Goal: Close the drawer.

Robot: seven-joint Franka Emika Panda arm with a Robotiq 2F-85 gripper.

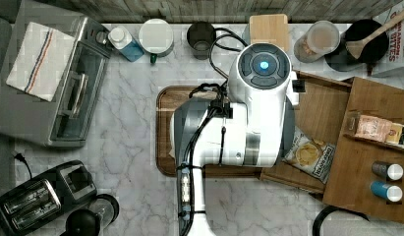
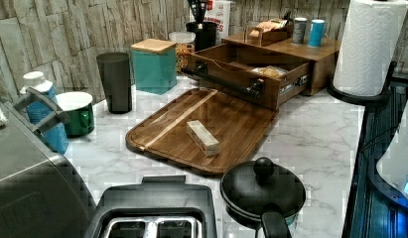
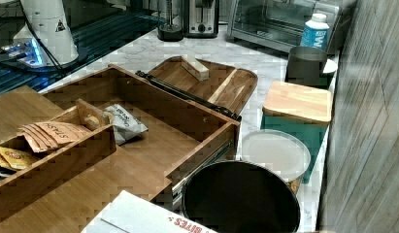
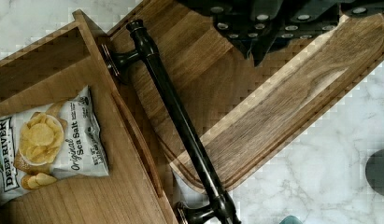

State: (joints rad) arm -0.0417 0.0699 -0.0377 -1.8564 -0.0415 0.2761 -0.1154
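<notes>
The drawer [image 1: 321, 109] stands pulled out of the wooden cabinet, open at the top view's right. A bag of chips [image 1: 310, 153] lies inside it. Its dark bar handle [image 4: 180, 116] runs along the front wall [image 2: 231, 82] and faces the cutting board. In the right view the drawer [image 3: 153, 138] shows its flat bottom and thin walls. My gripper [image 4: 269, 28] hangs over the cutting board, apart from the handle and on the board's side of it. In the top view my white arm [image 1: 258, 108] covers the drawer's front.
A dark cutting board [image 2: 191, 124] with a small wooden block [image 2: 202, 138] lies in front of the drawer. The cabinet top [image 1: 366, 162] carries snack packets and two cans. A teal canister [image 2: 153, 64], a black cup [image 2: 115, 82], a toaster oven [image 1: 67, 88] and a paper towel roll [image 2: 365, 44] stand around.
</notes>
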